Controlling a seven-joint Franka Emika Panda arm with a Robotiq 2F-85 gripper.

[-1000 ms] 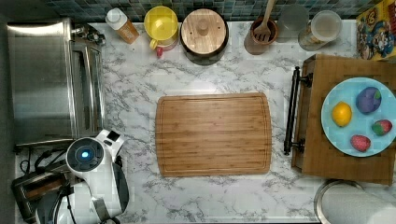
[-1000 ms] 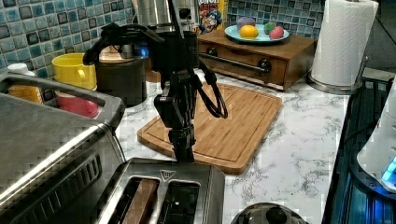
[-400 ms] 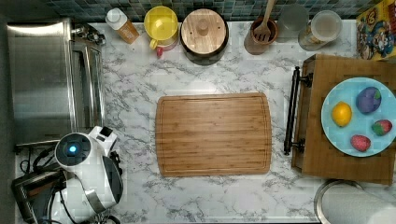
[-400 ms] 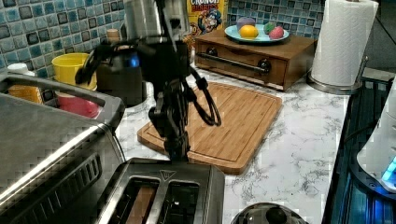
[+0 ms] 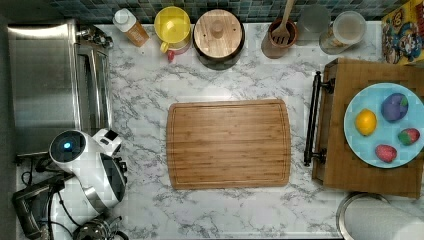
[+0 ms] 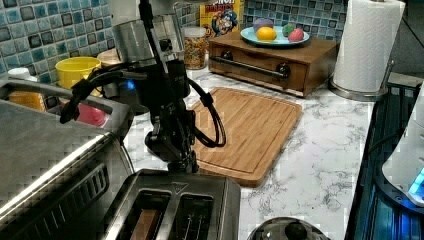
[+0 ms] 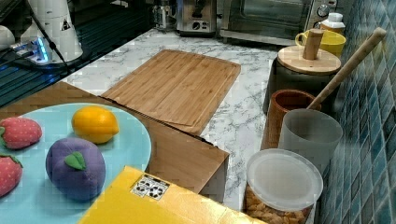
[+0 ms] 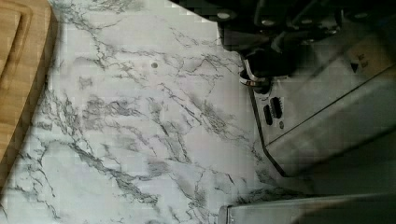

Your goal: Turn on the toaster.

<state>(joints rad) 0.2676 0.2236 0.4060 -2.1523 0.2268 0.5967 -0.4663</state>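
One boxy brushed-steel toaster (image 6: 170, 207), two long slots; one rectangular bamboo board (image 5: 228, 143) on veined marble. The gripper (image 6: 181, 161) seems pressed at the toaster's end; it is closed.

We see a home kitchen: white grey-veined marble counter (image 5: 145, 105), blue-green tiled backsplash (image 6: 30, 35), rectangular bamboo cutting board (image 5: 228, 144), big steel toaster oven (image 5: 42, 85).

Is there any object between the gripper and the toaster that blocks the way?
Nothing visible does. In the left view the gripper is already at the toaster, right at its end edge, with no object between them. The cutting board lies off to the side.
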